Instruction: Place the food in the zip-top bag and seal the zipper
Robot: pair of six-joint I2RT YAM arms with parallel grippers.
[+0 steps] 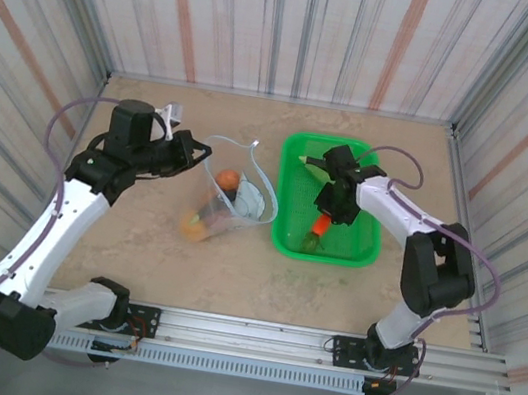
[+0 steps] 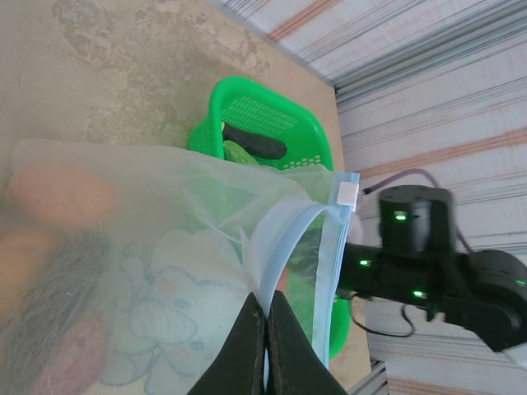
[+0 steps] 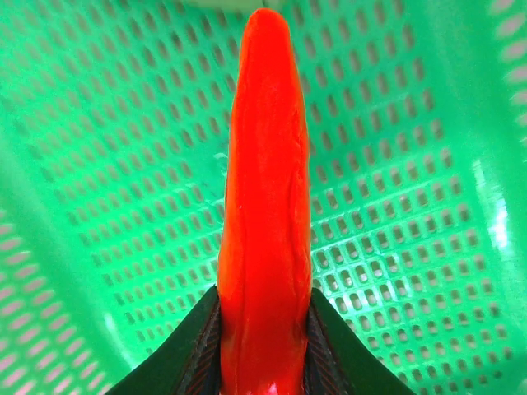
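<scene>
The clear zip-top bag (image 1: 233,202) lies on the table left of the basket, its mouth held up. My left gripper (image 2: 268,333) is shut on the bag's rim beside the light blue zipper (image 2: 336,247). Orange and yellow food (image 1: 203,225) and an orange piece (image 1: 228,180) lie inside the bag (image 2: 156,271). Over the green mesh basket (image 1: 357,249), my right gripper (image 3: 263,350) is shut on a long carrot (image 3: 263,197), which points away from the wrist. From above, the carrot (image 1: 319,228) hangs below the right gripper (image 1: 328,211).
A dark eggplant-like piece (image 2: 257,142) and a green piece (image 2: 239,153) lie in the basket (image 2: 247,107). Striped walls enclose the tan table (image 1: 134,247) on three sides. The right arm (image 2: 428,263) reaches over the basket.
</scene>
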